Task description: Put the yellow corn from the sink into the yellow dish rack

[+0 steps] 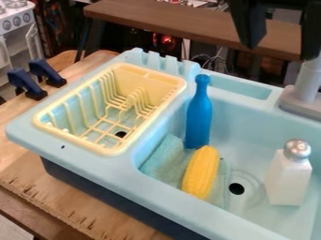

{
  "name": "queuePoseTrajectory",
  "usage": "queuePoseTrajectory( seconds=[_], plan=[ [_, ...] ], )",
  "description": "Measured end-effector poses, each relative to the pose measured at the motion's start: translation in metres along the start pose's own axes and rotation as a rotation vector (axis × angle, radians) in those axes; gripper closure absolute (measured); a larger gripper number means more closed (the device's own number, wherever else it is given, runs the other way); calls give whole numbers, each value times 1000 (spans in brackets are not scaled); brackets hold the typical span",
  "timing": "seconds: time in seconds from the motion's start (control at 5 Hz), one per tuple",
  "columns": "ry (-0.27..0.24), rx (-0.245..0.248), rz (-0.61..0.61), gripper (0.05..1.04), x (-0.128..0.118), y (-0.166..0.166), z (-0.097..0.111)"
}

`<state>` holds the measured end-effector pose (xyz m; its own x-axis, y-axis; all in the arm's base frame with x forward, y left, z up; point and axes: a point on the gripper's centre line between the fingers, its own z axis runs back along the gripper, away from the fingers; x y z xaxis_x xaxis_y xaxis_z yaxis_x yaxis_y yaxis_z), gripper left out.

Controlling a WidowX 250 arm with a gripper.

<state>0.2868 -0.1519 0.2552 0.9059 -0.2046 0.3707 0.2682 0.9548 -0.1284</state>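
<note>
Camera view, top right: your hand (281,52) hangs with its two fingers spread well apart, nothing pinched between them. In the view, its right finger comes down just where the grey faucet (307,84) rises; you cannot tell whether they touch. Below, in the large basin of the light blue sink (266,117), you have three things. The blue bottle (199,119) stands upright towards the back left, by the edge of a teal cloth (164,157). The yellow corn (202,172) lies on that cloth, in front of the bottle and to the left of the drain (236,188). To the right of the drain you see the white shaker (288,180) with its silver cap, upright. Over to your view's left, the pale yellow dish rack (113,149) sits in the sink's smaller side. Two dark blue clamps (47,71) stand beyond it on the wooden bench (81,206) that carries the sink. Behind the sink runs a brown wooden board (169,21).
</note>
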Motion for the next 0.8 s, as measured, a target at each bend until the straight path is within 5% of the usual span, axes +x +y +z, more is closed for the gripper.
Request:
queuePoseTrajectory(
  seconds=[0.4,0.6,0.8],
  plan=[
    [58,-15,63,81,-33,19,-22],
    [21,-17,121,81,-54,27,-12],
    [39,-2,118,81,-70,22,-17]
  ],
)
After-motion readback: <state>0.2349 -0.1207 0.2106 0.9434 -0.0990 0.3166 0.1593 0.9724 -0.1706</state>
